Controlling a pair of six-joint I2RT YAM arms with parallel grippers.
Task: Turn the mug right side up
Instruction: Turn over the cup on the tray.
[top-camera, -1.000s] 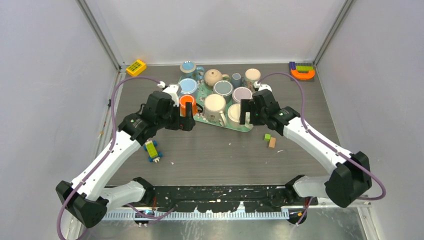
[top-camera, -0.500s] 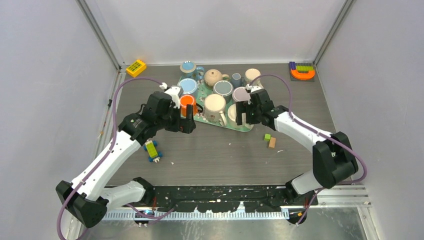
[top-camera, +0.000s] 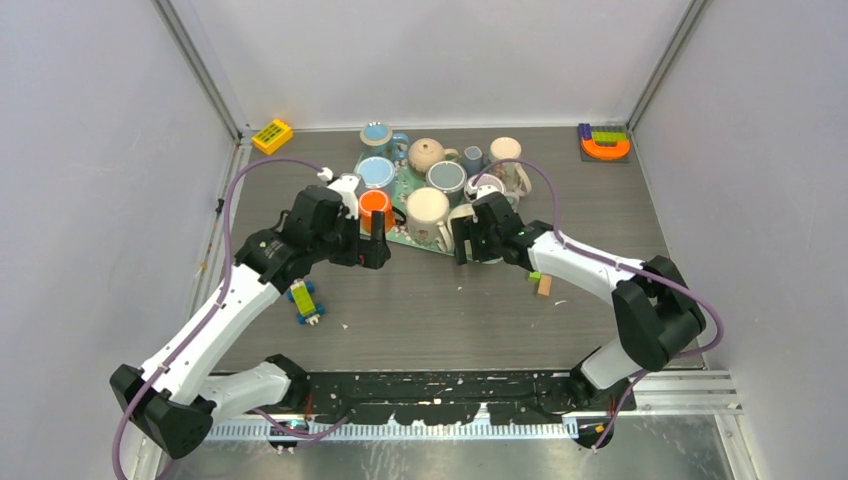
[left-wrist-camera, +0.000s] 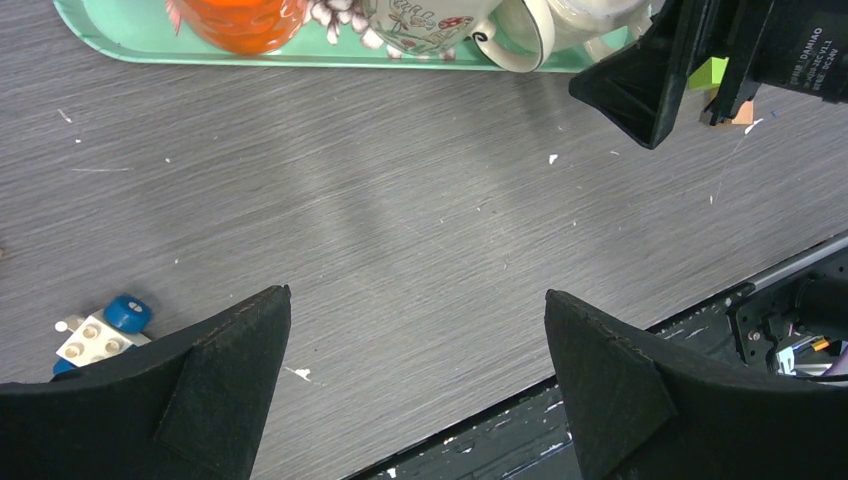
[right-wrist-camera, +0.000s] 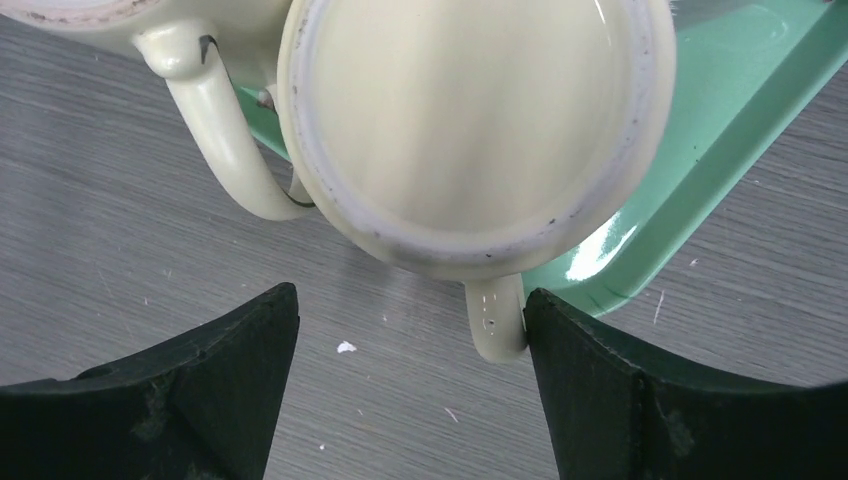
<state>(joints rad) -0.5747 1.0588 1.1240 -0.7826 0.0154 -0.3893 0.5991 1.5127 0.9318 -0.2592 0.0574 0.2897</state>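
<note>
Lining up over the upturned cream mug.

I am hovering the right pincer (right-wrist-camera: 410, 300), jaws wide apart and gripping nothing, above the mug (right-wrist-camera: 470, 110), which is sitting base-up at the near right corner of the green tray (right-wrist-camera: 700, 150). The left pincer (left-wrist-camera: 418, 295) is hanging wide over the counter (left-wrist-camera: 400, 180). I am worrying a finger may snag the neighbouring handle (right-wrist-camera: 210, 130) or nudge the mug off the tray. A label (left-wrist-camera: 812, 72) on the right arm (top-camera: 590, 262) is showing "DAMIAO".
</note>
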